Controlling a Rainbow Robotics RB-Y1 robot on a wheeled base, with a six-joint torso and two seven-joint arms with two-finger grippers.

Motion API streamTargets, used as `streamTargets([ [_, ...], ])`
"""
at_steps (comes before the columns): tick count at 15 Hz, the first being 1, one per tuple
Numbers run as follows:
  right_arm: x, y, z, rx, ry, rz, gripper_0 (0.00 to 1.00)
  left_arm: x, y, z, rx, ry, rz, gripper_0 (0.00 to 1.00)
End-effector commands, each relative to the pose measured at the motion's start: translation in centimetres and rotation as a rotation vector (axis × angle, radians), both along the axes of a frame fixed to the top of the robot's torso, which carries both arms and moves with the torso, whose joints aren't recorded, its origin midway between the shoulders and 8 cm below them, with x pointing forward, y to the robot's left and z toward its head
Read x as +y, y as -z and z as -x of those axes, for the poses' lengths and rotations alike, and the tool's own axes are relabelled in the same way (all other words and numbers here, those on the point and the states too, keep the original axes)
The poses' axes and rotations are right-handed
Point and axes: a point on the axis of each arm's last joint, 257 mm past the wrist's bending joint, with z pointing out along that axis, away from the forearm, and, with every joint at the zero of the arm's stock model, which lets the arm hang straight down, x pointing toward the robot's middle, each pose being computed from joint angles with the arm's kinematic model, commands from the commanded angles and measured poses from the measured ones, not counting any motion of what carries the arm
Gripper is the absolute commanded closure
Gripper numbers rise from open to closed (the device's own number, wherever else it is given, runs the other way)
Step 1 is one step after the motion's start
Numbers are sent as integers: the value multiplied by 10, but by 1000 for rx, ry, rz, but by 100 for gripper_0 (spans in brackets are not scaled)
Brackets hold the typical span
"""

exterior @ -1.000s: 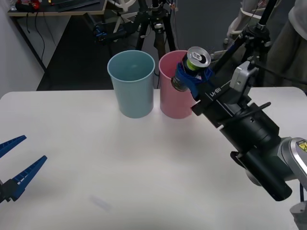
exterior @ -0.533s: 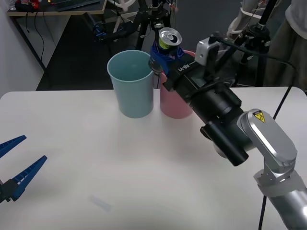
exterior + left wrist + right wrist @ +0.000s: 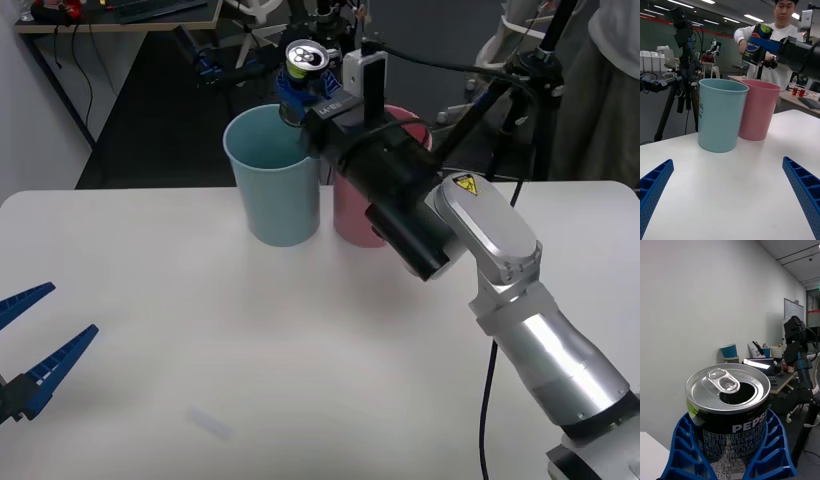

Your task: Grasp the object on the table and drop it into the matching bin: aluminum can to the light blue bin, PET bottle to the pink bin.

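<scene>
My right gripper (image 3: 300, 88) is clamped on the Pepsi can (image 3: 305, 62), holding it tilted in the air above the far rim of the light blue bin (image 3: 273, 178). The pink bin (image 3: 356, 215) stands touching it, both near the table's (image 3: 300, 330) far edge. My left gripper (image 3: 35, 345) waits wide open, holding nothing, at the near left corner.

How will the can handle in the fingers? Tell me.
The can is opened, so it is probably light and may dent if squeezed. Its smooth round wall could slip, though the right gripper's ribbed fingers should help hold it.
</scene>
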Motion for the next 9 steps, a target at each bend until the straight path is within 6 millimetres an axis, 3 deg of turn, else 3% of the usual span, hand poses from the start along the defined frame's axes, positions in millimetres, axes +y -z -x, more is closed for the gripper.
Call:
streamTargets([
  [1,10,0,-24,20,23,26,100,0,0,0,0,0,0,0],
  [6,22,8,-58,65,64,75,100,0,0,0,0,0,0,0],
  [9,35,18,-65,92,69,97,100,0,0,0,0,0,0,0],
])
